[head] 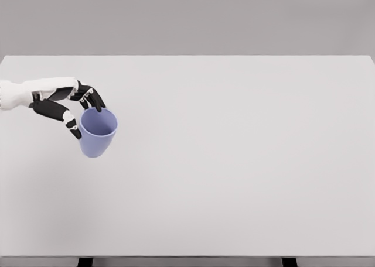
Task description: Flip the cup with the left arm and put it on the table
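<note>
The left hand [64, 103] pinches the rim of a smooth, tapered blue cup [97, 132], mouth tilted up toward the camera, over the plain white bench [234, 161].

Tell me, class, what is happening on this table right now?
A humanoid robot's left hand comes in from the left and grips a blue cup by its rim over the left part of the white table. The cup's opening faces up and toward the camera. No shadow shows whether it rests on the table or hangs above it. The right arm is out of view.
</note>
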Action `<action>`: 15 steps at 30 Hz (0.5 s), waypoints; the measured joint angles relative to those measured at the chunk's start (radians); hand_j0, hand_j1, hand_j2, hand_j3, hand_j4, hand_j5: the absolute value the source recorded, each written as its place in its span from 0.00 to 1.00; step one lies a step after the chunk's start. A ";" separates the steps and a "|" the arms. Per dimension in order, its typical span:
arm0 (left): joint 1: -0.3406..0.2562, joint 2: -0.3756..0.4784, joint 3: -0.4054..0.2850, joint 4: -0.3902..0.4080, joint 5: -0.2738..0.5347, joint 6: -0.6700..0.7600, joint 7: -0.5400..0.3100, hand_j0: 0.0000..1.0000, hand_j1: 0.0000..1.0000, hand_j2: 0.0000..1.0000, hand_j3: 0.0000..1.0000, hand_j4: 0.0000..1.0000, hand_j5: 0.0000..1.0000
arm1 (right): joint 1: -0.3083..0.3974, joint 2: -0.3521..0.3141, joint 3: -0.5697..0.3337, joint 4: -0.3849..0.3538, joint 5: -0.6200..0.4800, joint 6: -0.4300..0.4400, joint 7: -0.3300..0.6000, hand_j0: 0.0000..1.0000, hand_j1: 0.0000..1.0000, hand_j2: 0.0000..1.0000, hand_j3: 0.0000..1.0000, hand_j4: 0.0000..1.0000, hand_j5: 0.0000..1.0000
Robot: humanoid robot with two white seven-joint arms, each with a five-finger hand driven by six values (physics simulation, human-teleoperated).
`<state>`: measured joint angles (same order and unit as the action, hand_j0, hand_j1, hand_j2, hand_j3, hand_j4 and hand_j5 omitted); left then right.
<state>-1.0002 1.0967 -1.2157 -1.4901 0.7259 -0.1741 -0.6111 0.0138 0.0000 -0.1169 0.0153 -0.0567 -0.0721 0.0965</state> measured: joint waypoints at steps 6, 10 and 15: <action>0.068 -0.017 0.068 0.021 -0.020 -0.021 0.000 0.44 0.44 0.44 0.44 0.44 0.44 | 0.000 0.000 0.000 0.000 0.000 0.000 0.000 1.00 1.00 1.00 1.00 1.00 1.00; 0.075 -0.028 0.083 0.033 -0.028 -0.034 0.000 0.44 0.44 0.44 0.44 0.44 0.44 | 0.000 0.000 0.000 0.000 0.000 0.000 0.000 1.00 1.00 1.00 1.00 1.00 1.00; 0.097 -0.041 0.094 0.051 -0.032 -0.052 0.000 0.44 0.44 0.44 0.44 0.44 0.44 | 0.000 0.000 0.000 0.000 0.000 0.000 0.000 1.00 1.00 1.00 1.00 1.00 1.00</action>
<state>-0.9035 1.0555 -1.1220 -1.4392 0.6944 -0.2265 -0.6111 0.0138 0.0000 -0.1168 0.0153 -0.0567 -0.0723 0.0965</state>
